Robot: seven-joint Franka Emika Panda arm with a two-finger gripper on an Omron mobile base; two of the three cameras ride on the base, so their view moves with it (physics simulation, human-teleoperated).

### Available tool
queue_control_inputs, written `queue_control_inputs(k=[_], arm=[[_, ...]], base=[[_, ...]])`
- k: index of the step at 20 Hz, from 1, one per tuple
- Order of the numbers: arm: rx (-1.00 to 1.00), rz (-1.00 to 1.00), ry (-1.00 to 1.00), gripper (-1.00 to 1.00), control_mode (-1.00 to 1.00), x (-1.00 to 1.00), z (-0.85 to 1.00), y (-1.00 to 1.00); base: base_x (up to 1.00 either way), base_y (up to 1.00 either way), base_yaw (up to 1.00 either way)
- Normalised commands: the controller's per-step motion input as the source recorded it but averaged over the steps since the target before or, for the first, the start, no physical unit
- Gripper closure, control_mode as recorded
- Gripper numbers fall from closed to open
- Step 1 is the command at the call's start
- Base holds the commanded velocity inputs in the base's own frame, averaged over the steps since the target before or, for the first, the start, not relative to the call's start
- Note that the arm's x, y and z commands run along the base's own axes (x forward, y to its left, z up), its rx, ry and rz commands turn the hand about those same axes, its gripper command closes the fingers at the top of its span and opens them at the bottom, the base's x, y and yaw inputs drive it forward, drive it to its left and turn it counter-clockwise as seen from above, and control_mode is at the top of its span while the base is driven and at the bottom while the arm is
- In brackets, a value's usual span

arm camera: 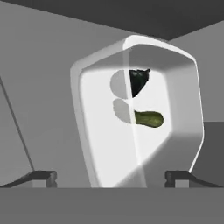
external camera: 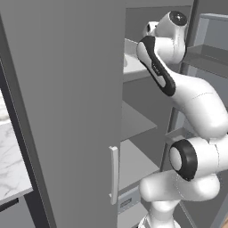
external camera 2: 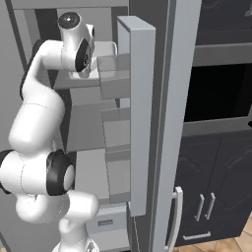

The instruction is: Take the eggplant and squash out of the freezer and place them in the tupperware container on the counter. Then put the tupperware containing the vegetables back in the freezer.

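White tupperware container (arm camera: 109, 144) w/ eggplant (arm camera: 139, 81), squash (arm camera: 148, 118)

I see the tupperware container (arm camera: 109, 144) on an upper shelf (external camera: 138, 73) inside the freezer (external camera: 67, 111), eggplant (arm camera: 139, 81) and squash (arm camera: 148, 118) lying in it, eggplant beyond the squash. My fingers (arm camera: 43, 177) sit either side of its near end, apart from it. Bench (external camera: 11, 169) is left of the freezer door.

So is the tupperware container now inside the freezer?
Yes. The tupperware container sits on a grey freezer shelf, holding the eggplant and squash.
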Motion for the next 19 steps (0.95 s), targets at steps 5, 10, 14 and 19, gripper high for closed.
queue_control_inputs(k=[5, 10, 14, 19], arm=[[0.0, 0.0, -0.06, -1.0, -1.0, -0.98, 0.02, 0.0], [0.0, 0.0, -0.08, -1.0, -1.0, -1.0, 0.1, 0.0], [0.0, 0.0, -0.1, -1.0, -1.0, -1.0, 0.1, 0.0], [0.0, -0.01, -0.12, -1.0, -1.0, -1.0, 0.05, 0.0]], base=[[0.0, 0.0, 0.0], [0.0, 0.0, 0.0], [0.0, 0.0, 0.0], [0.0, 0.0, 0.0]])
